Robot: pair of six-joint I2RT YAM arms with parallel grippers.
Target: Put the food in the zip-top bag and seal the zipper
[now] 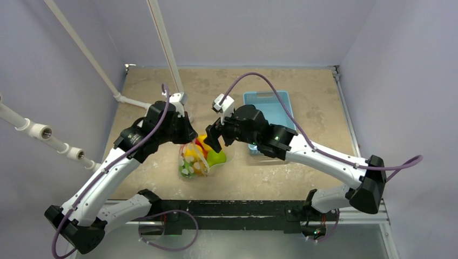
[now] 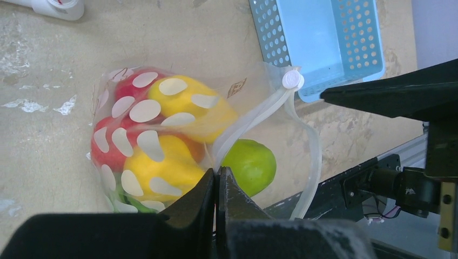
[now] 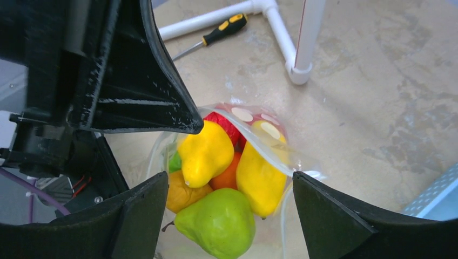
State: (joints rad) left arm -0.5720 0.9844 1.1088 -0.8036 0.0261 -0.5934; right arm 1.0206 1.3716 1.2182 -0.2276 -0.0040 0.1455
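Smack in the middle of the table [image 1: 302, 167], we've got the zip-top bag [image 1: 195, 162] held up by its mouth edge between the two arms. Our left gripper [image 2: 217, 178] is clamped tight on that edge, right where the zipper [image 2: 254, 116] runs into its tips. We reckon that's to keep the mouth propped up and steady. Our right gripper [image 3: 229, 183] is spread wide with nothing in it, hovering just over the opening.

The food [image 3: 208, 151] is inside the bag: red, orange and yellow pieces piled up, with a green pear [image 3: 216, 224] nearest the mouth. So filling looks about done to us, and sealing isn't, since the strip gapes open.

The left wrist view shows the pinch itself and the strip looping off to a round white tab [image 2: 293, 80] near the light-blue basket [image 2: 318, 32]. The right wrist view looks straight down the mouth, shows the spread jaws, and catches a screwdriver [image 3: 219, 33] lying further off. From the top view the arms hide the pinch.
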